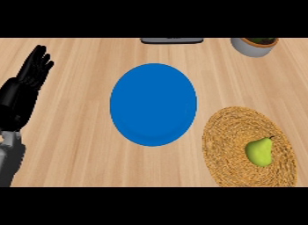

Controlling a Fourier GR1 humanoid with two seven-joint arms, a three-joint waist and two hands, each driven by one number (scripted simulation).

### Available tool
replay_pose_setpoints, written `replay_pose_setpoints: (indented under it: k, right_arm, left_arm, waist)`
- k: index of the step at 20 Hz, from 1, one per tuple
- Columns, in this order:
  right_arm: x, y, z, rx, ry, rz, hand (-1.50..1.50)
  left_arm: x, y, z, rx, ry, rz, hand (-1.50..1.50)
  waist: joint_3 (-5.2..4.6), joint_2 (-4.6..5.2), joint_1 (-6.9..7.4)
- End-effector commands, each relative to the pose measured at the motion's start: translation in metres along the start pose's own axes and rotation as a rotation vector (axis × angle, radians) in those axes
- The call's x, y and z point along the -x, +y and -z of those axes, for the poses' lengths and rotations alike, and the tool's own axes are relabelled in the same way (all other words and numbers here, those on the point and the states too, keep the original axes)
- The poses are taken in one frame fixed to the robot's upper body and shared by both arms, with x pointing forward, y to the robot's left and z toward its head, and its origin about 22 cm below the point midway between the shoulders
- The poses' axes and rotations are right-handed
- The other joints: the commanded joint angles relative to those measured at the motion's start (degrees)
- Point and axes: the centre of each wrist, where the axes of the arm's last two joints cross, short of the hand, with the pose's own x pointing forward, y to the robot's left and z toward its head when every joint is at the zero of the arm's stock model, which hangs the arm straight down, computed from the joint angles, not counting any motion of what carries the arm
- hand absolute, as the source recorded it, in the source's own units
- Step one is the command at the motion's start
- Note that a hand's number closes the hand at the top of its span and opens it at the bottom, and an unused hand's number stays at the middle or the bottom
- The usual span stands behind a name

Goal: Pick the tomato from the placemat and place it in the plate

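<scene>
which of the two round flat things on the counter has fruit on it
The woven placemat at the right: a green pear lies on it, toward its right side. The blue plate in the middle has nothing on it.

- I see the plate (153, 104) at the middle of the counter (78, 132).
- The placemat (231, 127) lies right of the plate and nearer to me, just beside its rim.
- A pear (260, 151) lies on the placemat, toward its right side.
- Behind the plate, at the far edge, lies a flat object (171, 40); a pot (253, 47) stands to its right.
- My left hand (27, 83) rests at the left edge, well apart from the plate.
</scene>
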Motion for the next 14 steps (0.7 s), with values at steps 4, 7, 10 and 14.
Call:
replay_pose_setpoints:
  k: [4,7,10,14]
  right_arm:
    - [-0.041,-0.051,-0.033,0.132,-0.264,0.264,1.5]
    - [-0.058,-0.061,-0.035,0.138,-0.328,0.387,1.5]
    - [-0.085,-0.072,-0.048,0.119,-0.389,0.422,1.5]
    - [-0.129,-0.063,-0.039,0.114,-0.438,0.433,1.5]
  left_arm:
    - [0.002,-0.004,-0.005,0.011,-0.008,0.028,0.0]
    - [0.006,-0.002,-0.01,0.024,-0.013,-0.015,0.0]
    - [-0.006,-0.004,-0.002,0.007,-0.014,0.004,0.0]
    - [0.005,0.001,0.011,0.033,-0.024,-0.002,0.0]
  waist:
    - [-0.02,0.06,0.97]
    - [0.01,0.2,1.31]
    - [-0.01,0.25,1.37]
    - [0.0,0.54,1.36]
